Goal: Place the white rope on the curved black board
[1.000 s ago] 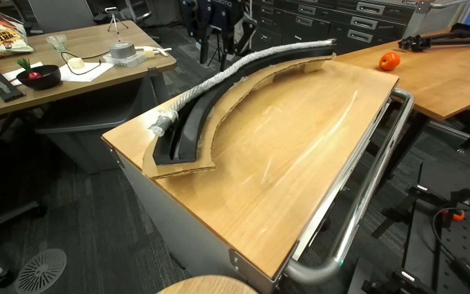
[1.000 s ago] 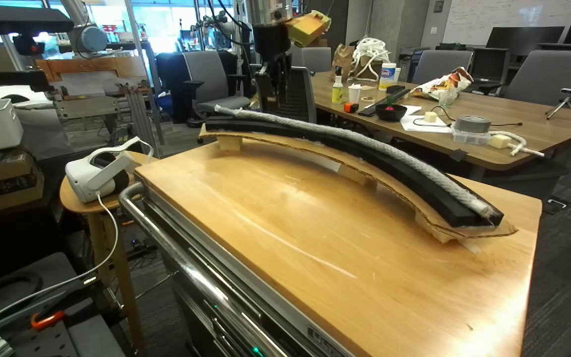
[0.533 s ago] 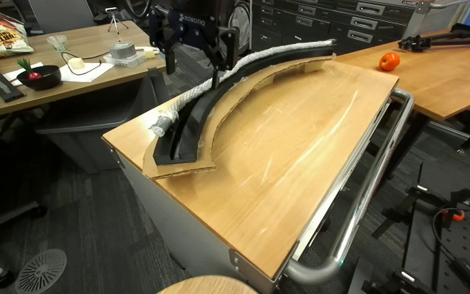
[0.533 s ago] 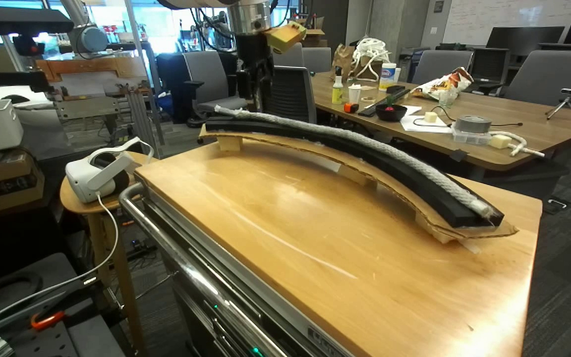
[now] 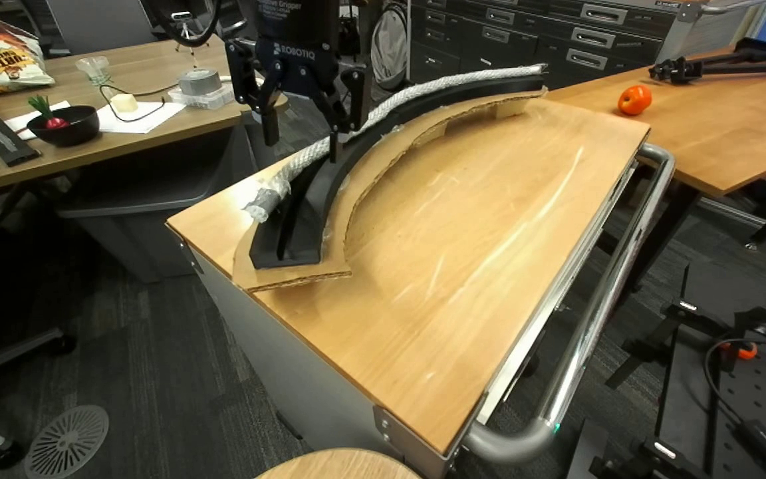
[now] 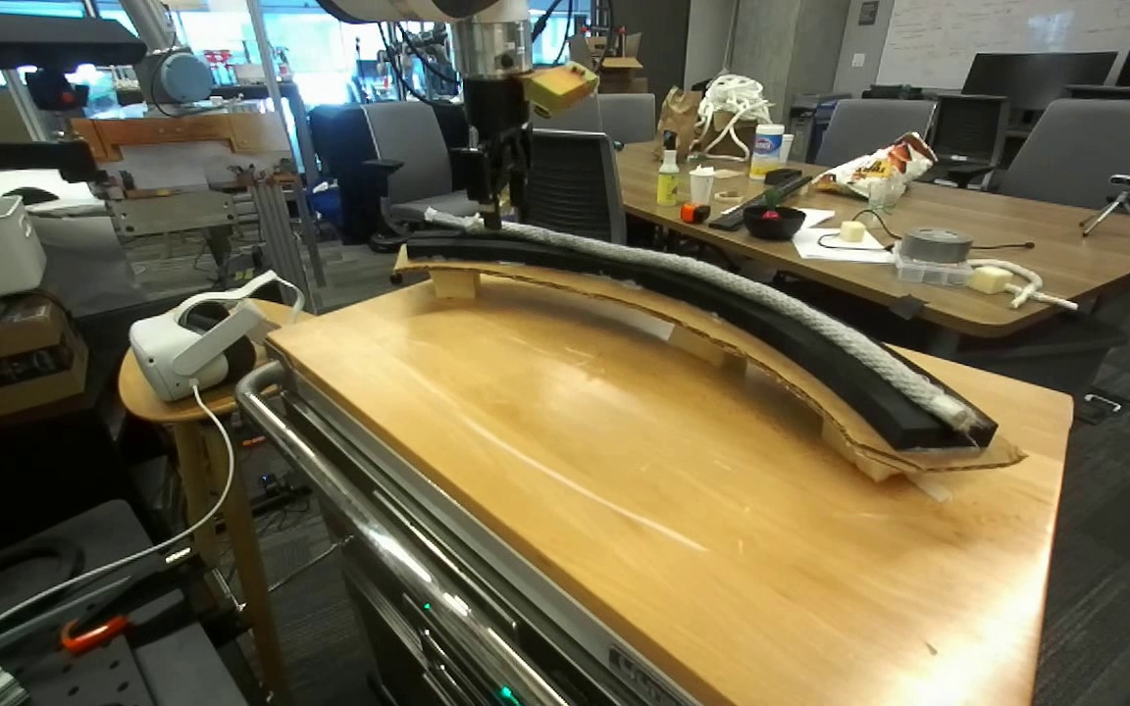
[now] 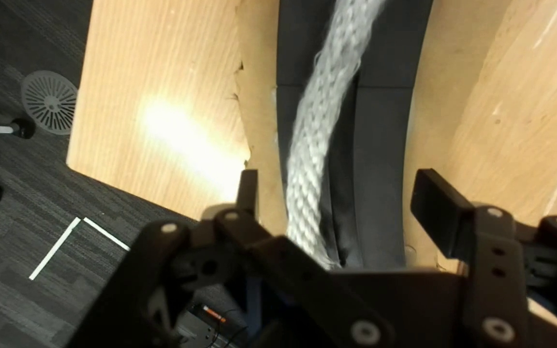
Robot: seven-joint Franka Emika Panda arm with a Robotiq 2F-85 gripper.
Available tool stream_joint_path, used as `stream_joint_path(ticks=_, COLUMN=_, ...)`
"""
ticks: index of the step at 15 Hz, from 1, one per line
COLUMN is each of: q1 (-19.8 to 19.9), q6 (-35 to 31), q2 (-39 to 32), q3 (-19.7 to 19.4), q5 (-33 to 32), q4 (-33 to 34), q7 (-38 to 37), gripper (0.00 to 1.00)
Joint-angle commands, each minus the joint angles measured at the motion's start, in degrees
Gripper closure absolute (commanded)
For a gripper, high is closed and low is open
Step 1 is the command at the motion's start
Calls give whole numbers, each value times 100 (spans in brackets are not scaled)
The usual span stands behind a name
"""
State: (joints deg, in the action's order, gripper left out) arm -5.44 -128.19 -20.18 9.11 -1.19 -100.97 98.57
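The white rope (image 5: 453,80) (image 6: 702,269) follows the curved black board (image 5: 303,249) (image 6: 820,371) along its whole length. At its near end in an exterior view, the taped tip lies toward the board's outer edge, beside the groove. My gripper (image 5: 302,141) (image 6: 492,218) is low over that same end of the board. In the wrist view, the rope (image 7: 315,125) and the black board (image 7: 382,169) run between the widely parted fingers of my gripper (image 7: 334,208), with space on either side. The rope's tip is hidden behind the gripper body there.
Cardboard (image 5: 383,166) lies beneath the board, raised on small blocks (image 6: 457,284) above the wooden cart top (image 5: 463,219). A metal rail (image 5: 589,332) edges the cart. A yellow block (image 6: 563,88) is fixed on the arm. A black bowl (image 5: 67,126) stands on a neighbouring table.
In an exterior view my gripper has moved left and down toward the rope's taped end. Its fingers spread wide, then drew slightly closer. Rope and board look unmoved.
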Motion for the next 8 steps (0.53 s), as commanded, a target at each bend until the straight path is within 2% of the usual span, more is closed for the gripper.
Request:
stream_joint_path(ticks=1, q1=-71, q6=394, q2=-280, q3=23, q5=-203, q4=487, q7=-163, gripper=48)
stream_joint_path(ticks=4, q1=-96, q6=524, q2=-450, q3=4, q5=-291, q4=663, q7=-228, gripper=63)
stream_joint_path(ticks=6, q1=-100, q6=581, q2=-538, q3=0, q5=-340, q4=751, q7=-270, gripper=69)
stream_joint_path(ticks=7, q1=-99, q6=605, q2=-572, q3=1, q5=-362, q4=790, q7=-288, gripper=65)
stream_joint_path(ticks=8, q1=-94, q6=637, q2=-606, q3=5, q5=-363, q4=825, q7=-301, gripper=72)
